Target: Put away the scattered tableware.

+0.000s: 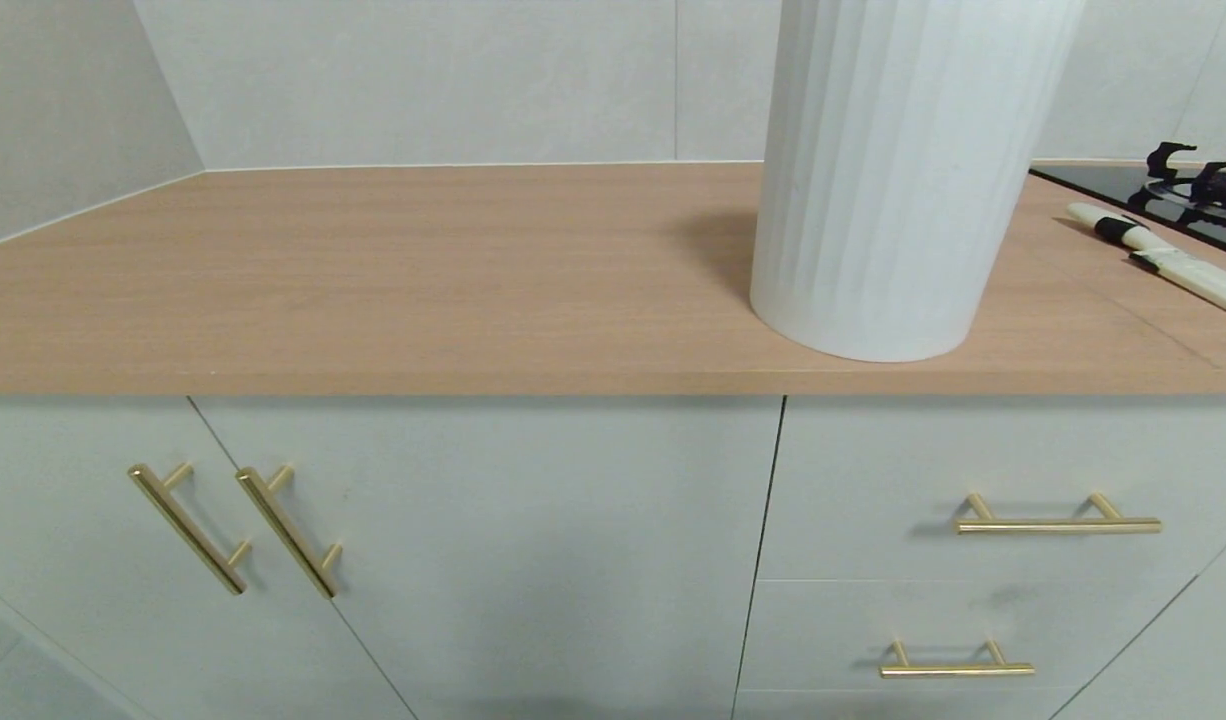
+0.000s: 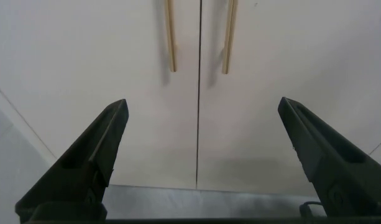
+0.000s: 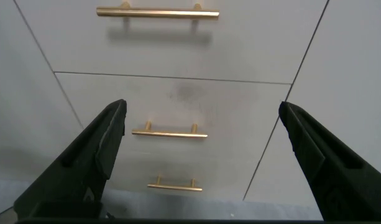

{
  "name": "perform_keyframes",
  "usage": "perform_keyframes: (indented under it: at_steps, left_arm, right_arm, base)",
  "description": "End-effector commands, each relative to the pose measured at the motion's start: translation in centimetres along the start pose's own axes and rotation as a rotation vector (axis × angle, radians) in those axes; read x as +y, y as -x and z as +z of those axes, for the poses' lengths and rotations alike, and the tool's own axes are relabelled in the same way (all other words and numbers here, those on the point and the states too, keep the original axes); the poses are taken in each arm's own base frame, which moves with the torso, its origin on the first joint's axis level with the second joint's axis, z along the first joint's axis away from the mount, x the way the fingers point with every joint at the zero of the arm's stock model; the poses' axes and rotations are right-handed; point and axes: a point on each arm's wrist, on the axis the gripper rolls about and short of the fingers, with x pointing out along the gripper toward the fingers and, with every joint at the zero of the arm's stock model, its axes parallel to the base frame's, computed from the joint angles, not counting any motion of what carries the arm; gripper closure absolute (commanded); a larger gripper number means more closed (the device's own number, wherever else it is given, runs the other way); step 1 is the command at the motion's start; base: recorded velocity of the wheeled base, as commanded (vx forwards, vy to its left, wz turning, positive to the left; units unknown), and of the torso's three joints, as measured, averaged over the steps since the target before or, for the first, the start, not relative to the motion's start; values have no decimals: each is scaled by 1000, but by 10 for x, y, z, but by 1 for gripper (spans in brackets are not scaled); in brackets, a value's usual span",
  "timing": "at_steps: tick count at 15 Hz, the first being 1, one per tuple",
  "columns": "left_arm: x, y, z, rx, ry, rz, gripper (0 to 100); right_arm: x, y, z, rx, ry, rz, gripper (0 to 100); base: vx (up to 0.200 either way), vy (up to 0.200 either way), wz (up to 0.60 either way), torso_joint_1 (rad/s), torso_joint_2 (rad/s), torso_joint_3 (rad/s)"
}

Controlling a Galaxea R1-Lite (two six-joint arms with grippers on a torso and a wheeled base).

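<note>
A tall white ribbed container [image 1: 893,170] stands on the wooden countertop [image 1: 373,270], right of centre. A cream-coloured utensil with black bands [image 1: 1163,255] lies on the counter at the far right. My left gripper [image 2: 201,109] is open with nothing between its fingers, held low in front of the double cabinet doors [image 2: 196,93] with their gold handles [image 2: 170,34]. My right gripper [image 3: 201,111] is open too, with nothing in it, facing the stack of drawers [image 3: 178,99] with gold handles [image 3: 158,12].
A black cooktop with a burner [image 1: 1188,190] sits at the counter's far right corner. Below the counter are white cabinet doors [image 1: 373,550] on the left and drawers [image 1: 973,480] on the right, all shut. White tiled walls [image 1: 423,80] close the back and left.
</note>
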Motion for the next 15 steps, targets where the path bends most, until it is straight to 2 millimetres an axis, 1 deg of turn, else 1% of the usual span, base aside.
perform_keyframes:
  at_steps: [1,3,15]
  left_arm:
    - [0,0,0,-1,0,0,0]
    - [0,0,0,-1,0,0,0]
    - [0,0,0,-1,2,0,0]
  right_arm:
    - [0,0,0,1,0,1,0]
    - [0,0,0,1,0,1,0]
    - [0,0,0,1,0,1,0]
  base:
    - [0,-200,0,-2,2,-2]
    - [0,-200,0,5,2,2]
    - [0,0,0,0,0,0]
